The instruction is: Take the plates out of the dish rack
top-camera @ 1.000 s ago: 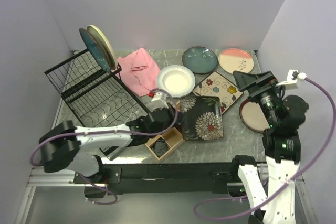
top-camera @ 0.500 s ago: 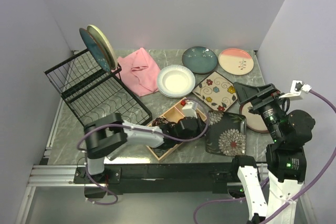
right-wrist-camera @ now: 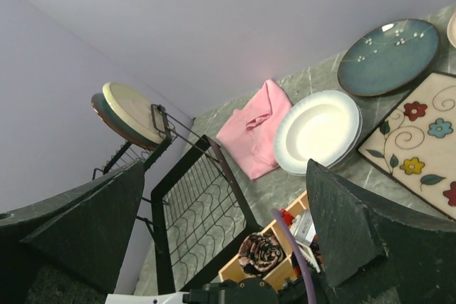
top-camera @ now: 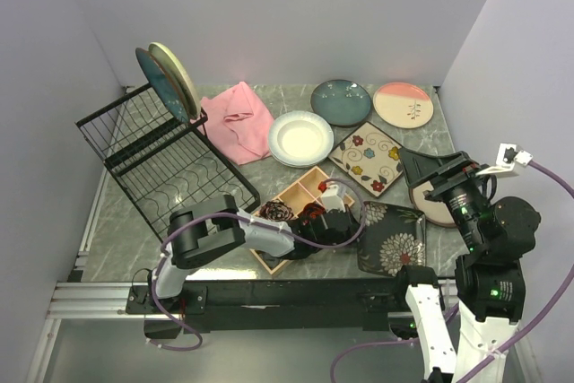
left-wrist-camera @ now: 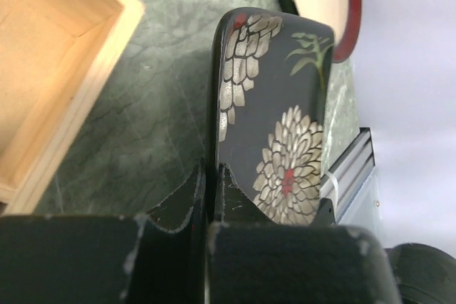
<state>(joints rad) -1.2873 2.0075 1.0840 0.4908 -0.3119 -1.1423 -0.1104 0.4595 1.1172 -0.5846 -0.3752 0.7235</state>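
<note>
My left gripper (top-camera: 352, 227) is shut on the left edge of the square black floral plate (top-camera: 393, 238), held tilted over the table's front right. In the left wrist view my left gripper (left-wrist-camera: 211, 176) pinches that plate (left-wrist-camera: 285, 119). The black wire dish rack (top-camera: 166, 163) stands at the left with a teal plate (top-camera: 160, 82) and a cream-green plate (top-camera: 177, 73) upright at its back. A white plate (top-camera: 300, 138), a teal plate (top-camera: 341, 100), a pink-cream plate (top-camera: 403, 103), a square cream floral plate (top-camera: 369, 157) and a dark red plate (top-camera: 437, 208) lie on the table. My right gripper (top-camera: 435, 168) is open, empty and raised above the dark red plate.
A wooden compartment tray (top-camera: 296, 204) holding small items sits under my left arm, just left of the held plate. A pink cloth (top-camera: 238, 118) lies between the rack and the white plate. The table's front rail (top-camera: 296, 293) runs close below the held plate.
My left arm has carried the black floral plate to the right and toward the front edge, past the wooden tray. My right arm has shifted slightly toward the front.
</note>
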